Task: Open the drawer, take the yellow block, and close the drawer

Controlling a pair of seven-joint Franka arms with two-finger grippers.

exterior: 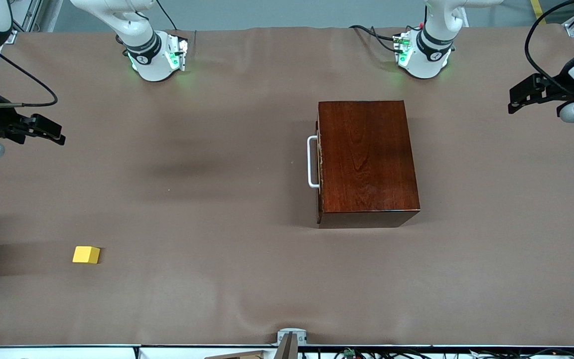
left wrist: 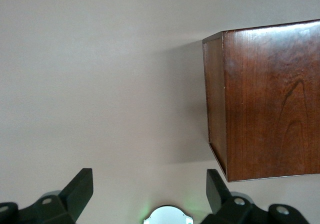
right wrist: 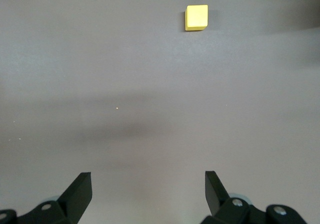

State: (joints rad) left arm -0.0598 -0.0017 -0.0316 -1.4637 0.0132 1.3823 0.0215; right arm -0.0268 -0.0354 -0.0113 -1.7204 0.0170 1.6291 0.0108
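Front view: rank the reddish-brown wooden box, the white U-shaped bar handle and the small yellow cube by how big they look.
1. Reddish-brown wooden box
2. White U-shaped bar handle
3. Small yellow cube

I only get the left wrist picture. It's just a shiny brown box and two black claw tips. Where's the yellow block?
Observer: The yellow block sits out on the table, toward the right arm's end, nearer the front camera than the wooden box.
Operator: Is the drawer open?
Observer: No. The drawer is shut, and its white handle faces the right arm's end.
Operator: What's the other claw doing?
Observer: The right claw waits open and empty over its end of the table. The left claw is open too, over its own end.
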